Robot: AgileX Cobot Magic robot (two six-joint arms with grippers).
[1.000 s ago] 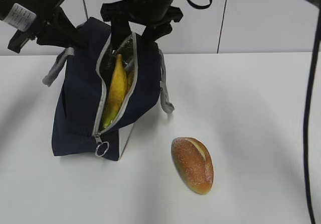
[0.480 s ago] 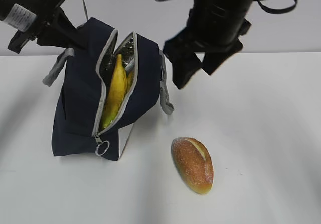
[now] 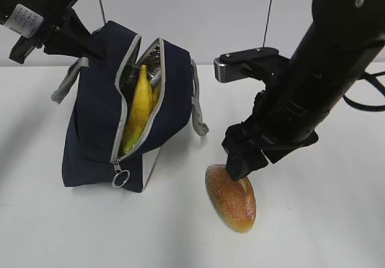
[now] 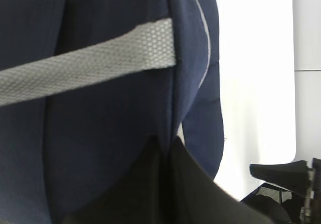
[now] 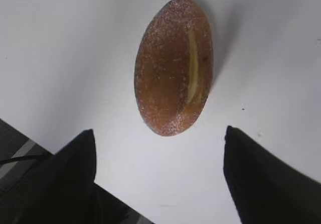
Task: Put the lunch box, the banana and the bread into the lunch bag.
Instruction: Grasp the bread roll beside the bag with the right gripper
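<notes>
The navy lunch bag [image 3: 96,124] stands tilted at the left with its zipper open. The yellow banana [image 3: 138,109] stands inside the opening. My left gripper [image 3: 95,42] is shut on the bag's upper edge. In the left wrist view it [image 4: 168,148] pinches the navy fabric [image 4: 100,108] below a grey handle [image 4: 85,68]. The bread [image 3: 234,202] lies on the table to the right of the bag. My right gripper [image 3: 240,169] is open just above its far end. In the right wrist view the bread [image 5: 173,66] lies ahead of the open gripper [image 5: 158,143]. The lunch box is out of view.
The white table [image 3: 325,220] runs to a white wall behind. The bag's ring pull [image 3: 122,178] hangs at the low end of the zipper. A grey handle [image 3: 198,109] droops on the bag's right side, towards the bread.
My right arm has swung from the bag's opening to the right and down over the bread, jaws open. The left gripper, bag and bread have not moved.
</notes>
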